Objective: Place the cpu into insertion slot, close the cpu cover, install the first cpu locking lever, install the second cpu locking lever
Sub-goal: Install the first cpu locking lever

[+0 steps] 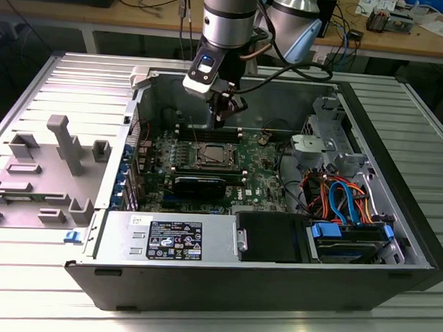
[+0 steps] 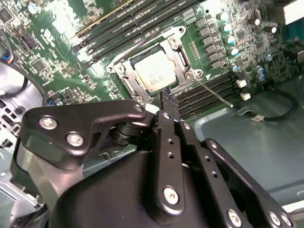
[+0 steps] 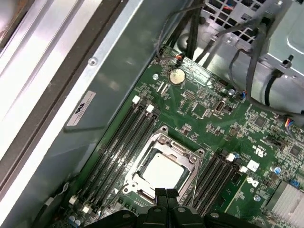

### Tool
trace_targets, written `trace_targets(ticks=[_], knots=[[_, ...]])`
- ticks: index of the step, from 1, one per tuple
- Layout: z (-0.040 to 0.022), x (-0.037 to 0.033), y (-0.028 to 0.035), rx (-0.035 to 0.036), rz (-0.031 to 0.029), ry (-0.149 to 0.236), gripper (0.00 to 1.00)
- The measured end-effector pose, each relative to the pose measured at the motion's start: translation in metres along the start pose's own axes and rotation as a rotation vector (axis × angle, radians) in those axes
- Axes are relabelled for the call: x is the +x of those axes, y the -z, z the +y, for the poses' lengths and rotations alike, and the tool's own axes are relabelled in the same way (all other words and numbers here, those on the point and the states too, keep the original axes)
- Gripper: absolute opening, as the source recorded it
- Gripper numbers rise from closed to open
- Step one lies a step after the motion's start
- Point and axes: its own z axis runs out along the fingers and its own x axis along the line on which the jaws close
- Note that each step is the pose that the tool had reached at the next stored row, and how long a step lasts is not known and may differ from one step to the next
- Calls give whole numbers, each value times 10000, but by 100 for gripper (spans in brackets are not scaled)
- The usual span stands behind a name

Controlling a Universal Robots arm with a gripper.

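The cpu [image 3: 161, 171] [image 2: 154, 71] lies flat in the insertion slot [image 1: 214, 155] on the green motherboard, silver top up. The cpu cover [image 3: 183, 153] [image 2: 178, 47] lies closed over it, framing the chip's edges. One thin locking lever [image 2: 214, 93] sticks out from a corner of the socket across the memory slots. My gripper [image 1: 225, 116] [image 3: 166, 194] [image 2: 166, 95] hangs a little above the socket's edge, on the side toward the case's back wall. Its fingers are shut together with nothing between them.
The open computer case [image 1: 396, 172] surrounds the board on all sides. Black memory slots [image 3: 121, 142] flank the socket on both sides. A black card with heatsink [image 1: 200, 184] lies in front of the socket. Drive cages and coloured cables [image 1: 344, 199] fill the exterior view's right.
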Motion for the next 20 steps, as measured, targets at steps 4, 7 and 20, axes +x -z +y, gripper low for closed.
trace_targets(ticks=[4,7,20], knots=[[1,1,0,5,-1,892,11],[1,1,0,7,-1,1262,11],[1,2,0,17,-3,3103,11]])
